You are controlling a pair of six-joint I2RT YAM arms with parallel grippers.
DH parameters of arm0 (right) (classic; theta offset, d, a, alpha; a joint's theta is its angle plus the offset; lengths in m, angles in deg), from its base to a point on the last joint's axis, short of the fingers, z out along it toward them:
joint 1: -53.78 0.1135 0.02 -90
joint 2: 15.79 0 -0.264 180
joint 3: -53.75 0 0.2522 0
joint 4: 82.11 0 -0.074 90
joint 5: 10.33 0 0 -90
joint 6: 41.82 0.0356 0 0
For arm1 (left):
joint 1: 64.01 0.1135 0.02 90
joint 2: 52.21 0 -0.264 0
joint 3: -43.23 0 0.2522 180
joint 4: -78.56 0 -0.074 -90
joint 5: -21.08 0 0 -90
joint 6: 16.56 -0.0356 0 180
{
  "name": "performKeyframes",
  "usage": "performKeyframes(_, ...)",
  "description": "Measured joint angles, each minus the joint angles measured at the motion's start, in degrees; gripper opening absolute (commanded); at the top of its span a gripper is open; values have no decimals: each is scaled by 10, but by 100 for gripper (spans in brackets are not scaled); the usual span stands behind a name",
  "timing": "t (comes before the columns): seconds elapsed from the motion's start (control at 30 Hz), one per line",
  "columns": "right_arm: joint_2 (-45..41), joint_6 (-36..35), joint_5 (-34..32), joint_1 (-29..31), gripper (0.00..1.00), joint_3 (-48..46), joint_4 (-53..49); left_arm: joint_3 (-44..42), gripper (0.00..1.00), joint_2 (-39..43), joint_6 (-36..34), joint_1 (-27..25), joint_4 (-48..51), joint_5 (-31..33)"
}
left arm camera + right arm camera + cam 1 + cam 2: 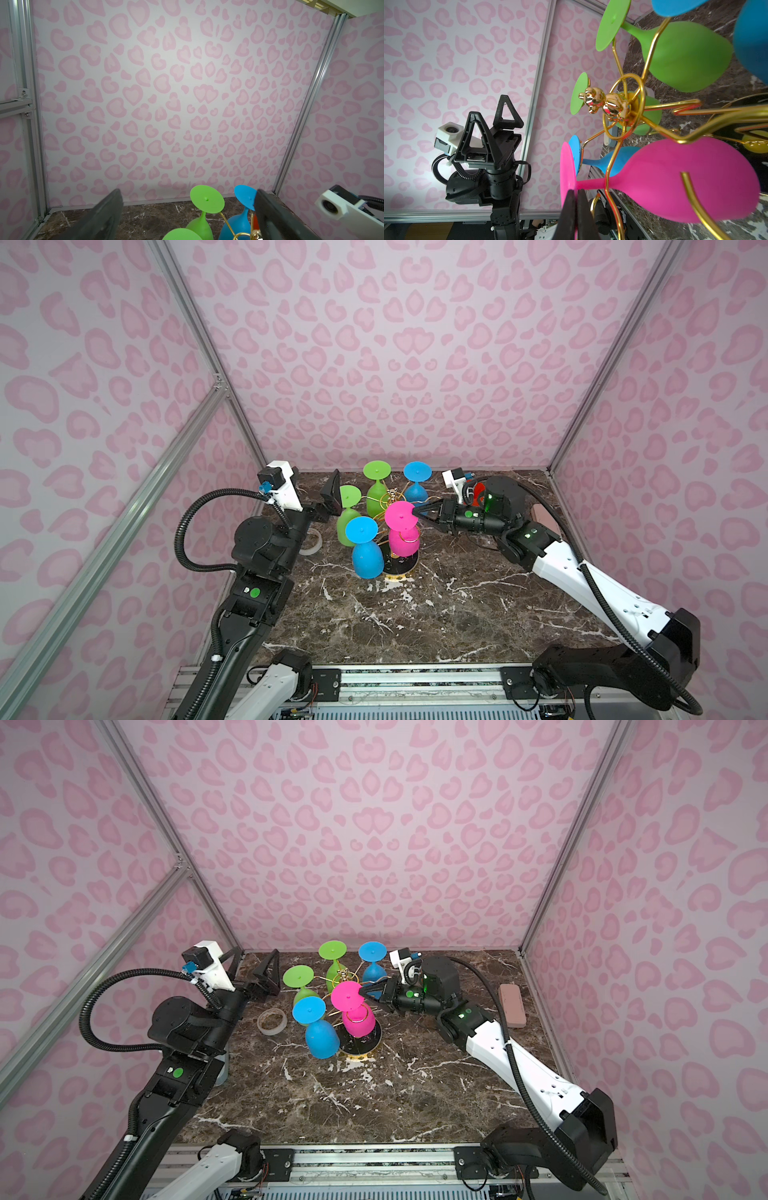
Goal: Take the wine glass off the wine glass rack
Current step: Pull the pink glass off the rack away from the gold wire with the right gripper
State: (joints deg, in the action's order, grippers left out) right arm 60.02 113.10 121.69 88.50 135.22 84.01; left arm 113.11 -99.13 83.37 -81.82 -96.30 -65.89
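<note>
**A:** What is the right gripper (576, 194) doing?

**B:** It's pinching shut on the foot rim of the pink wine glass (675, 180), close by the stem. The left gripper (492, 116) is hanging wide open and holding nothing, near a green wine glass (345, 526).

**A:** Where is the pink one sitting?

**B:** It's hanging from the right gripper, its foot lifted above a wire arm of the wine glass rack (610, 104), over the black base (366, 1045) and just beside the near blue wine glass (366, 556).

**A:** Which way is it pointing?

**B:** Foot up, mouth down. Its long axis is running roughly vertical and seems to be leaning slightly, though the angle is hard to judge here.

**A:** What's worrying you?

**B:** If the pull is going sideways, the foot could catch the wire loop and tip the rack. The thin pinch could also slip, and the bowl could swing into the blue glass.
</note>
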Motion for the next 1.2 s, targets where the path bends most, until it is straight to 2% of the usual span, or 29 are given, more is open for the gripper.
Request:
performKeyframes(0.7,15,-22,1,33,0,26,-17,-1,100,4,-2,0,0,4)
performKeyframes(1.2,-59,-42,-4,49,0,-16,-93,-1,100,3,-1,0,0,4)
